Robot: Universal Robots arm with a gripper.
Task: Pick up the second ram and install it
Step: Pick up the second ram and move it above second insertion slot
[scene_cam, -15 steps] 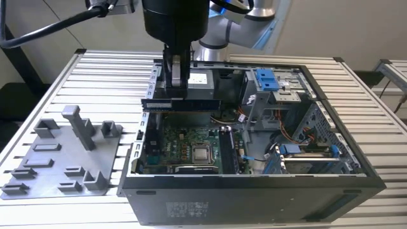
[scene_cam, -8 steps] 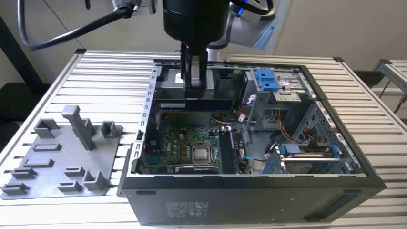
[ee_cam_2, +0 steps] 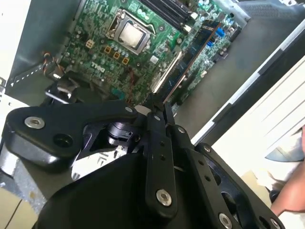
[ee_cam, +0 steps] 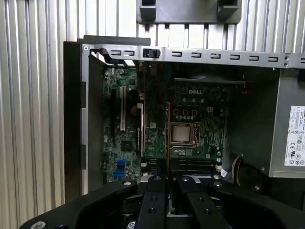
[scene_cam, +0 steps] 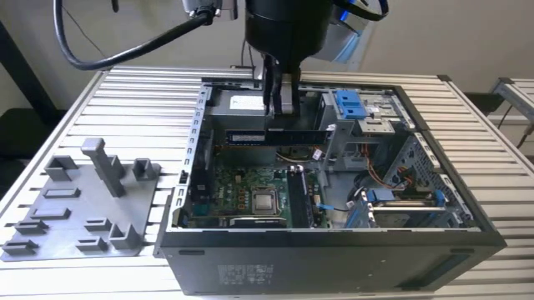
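Holding the second ram [scene_cam: 276,136] by its upper edge, gripper [scene_cam: 279,115] fingers clamped on it, level above the motherboard [scene_cam: 242,187] inside the open case [scene_cam: 194,156], not touching the board and well apart from the grey fixture [scene_cam: 84,212]. Grip firmly and carry the stick upright (a thin board, easily canted). Seems to lie crosswise to the black memory slots [ee_cam_2: 167,9] in the second wrist view, though hard to be sure at that angle. Best to line the long edge up with a slot before lowering. Go down straight, notch matched, pressing evenly at both ends. Mind the blue drive cage [scene_cam: 351,103] close by.
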